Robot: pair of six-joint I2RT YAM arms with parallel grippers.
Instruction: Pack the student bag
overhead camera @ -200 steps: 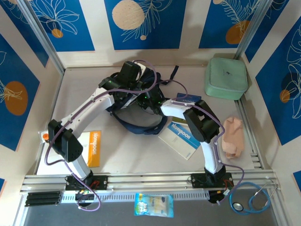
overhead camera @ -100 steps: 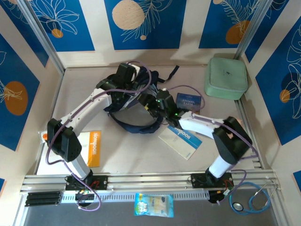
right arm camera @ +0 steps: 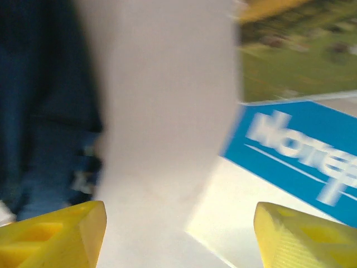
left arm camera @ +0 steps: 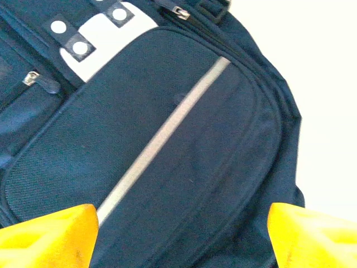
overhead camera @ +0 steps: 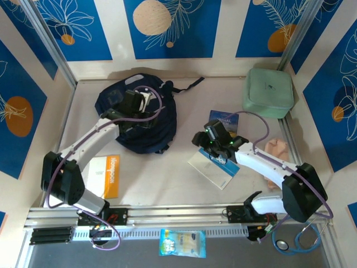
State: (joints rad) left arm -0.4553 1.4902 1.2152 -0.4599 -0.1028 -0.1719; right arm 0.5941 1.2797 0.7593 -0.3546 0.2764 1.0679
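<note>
A pale beige surface [overhead camera: 167, 184] is boxed in on three sides by cream walls [overhead camera: 114, 33]. The walls carry deep blue panels [overhead camera: 167, 28] drawn with white leaf outlines and round spots in cream and orange. Slim metal posts [overhead camera: 49, 47] rise at a slant from the two far corners. A silver rail [overhead camera: 178, 212] runs along the near edge, with a dark grey strip [overhead camera: 139, 251] in front of it. The light is even and soft, and shadows are faint.

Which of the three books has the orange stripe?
The orange-striped notebook, the white one lying alone at the table's near left. The blue-striped notebook on the right has a blue stripe instead, and the small book behind it is dark blue.
</note>
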